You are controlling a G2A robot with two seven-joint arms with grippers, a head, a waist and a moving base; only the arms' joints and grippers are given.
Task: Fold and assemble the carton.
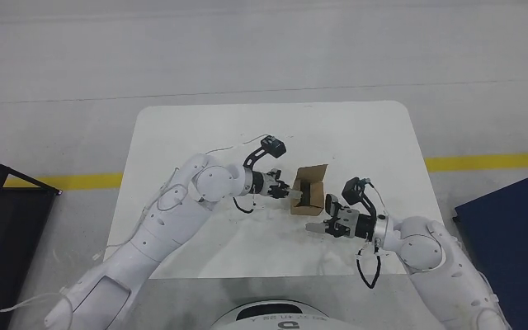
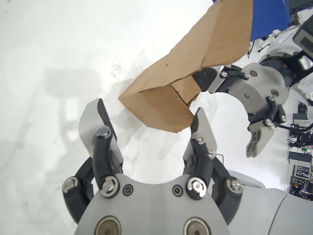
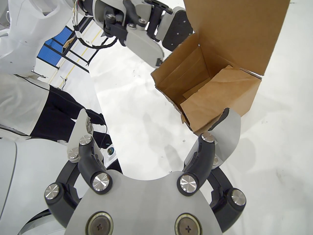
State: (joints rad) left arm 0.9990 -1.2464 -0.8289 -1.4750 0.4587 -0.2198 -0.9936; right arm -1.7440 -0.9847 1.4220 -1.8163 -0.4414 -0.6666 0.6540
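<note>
Top view: wide white bench (image 1: 190,140) with rounded corners, brown cardboard carton (image 1: 310,186) near its middle, between both arms. Carton tilted, open end turned toward right gripper (image 1: 323,224), closed end toward left gripper (image 1: 290,193). Left arm bent in from the robot's left, right arm from its right, wrists facing each other across the carton.

Left wrist view: left gripper (image 2: 149,106) spread open, closed corner of carton (image 2: 168,74) between its fingers, one fingertip just beside the cardboard, nothing clamped.

Right wrist view: right gripper (image 3: 155,112) also spread wide, one fingertip touching the lower rim of carton (image 3: 220,91), other finger well clear. Long flap (image 3: 234,20) standing out from the rim, inner flaps partly folded inside.

Contact between carton's underside and bench hard to make out. One left finger partly hidden behind the carton wall.
</note>
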